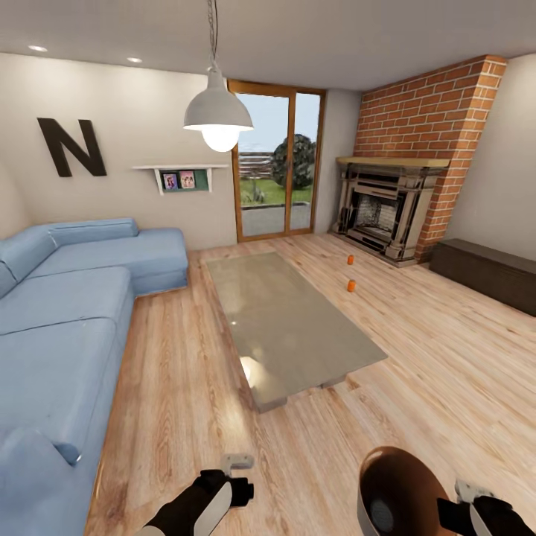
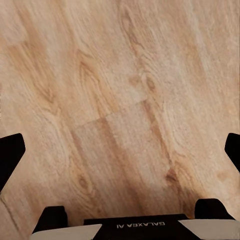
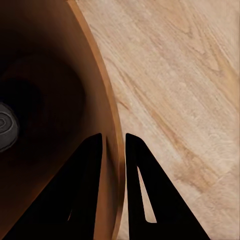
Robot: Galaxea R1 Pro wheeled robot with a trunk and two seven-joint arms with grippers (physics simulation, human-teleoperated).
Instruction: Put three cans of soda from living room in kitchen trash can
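- Trash can (image 1: pixel 398 487): nearest the camera, carried at lower right; right fingers (image 3: pixel 90 170) pinched narrow over its rim wall, one inside, one outside.
- One soda can's grey top (image 3: pixel 6 127) lay inside it.
- Left gripper (image 2: pixel 120 150): fingers spread wide over wood floor (image 2: pixel 120 90).
- Two orange soda cans (image 1: pixel 351 285) stood on the floor between glass worktop (image 1: pixel 290 320) and fireplace (image 1: pixel 383 212).

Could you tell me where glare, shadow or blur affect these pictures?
Head view: the lamp glows, and the glass table mirrors it as a bright patch near its closer end; the two cans are tiny. Right wrist view: the bin interior falls into deep shadow. Left wrist view: floor evenly lit, slightly soft.
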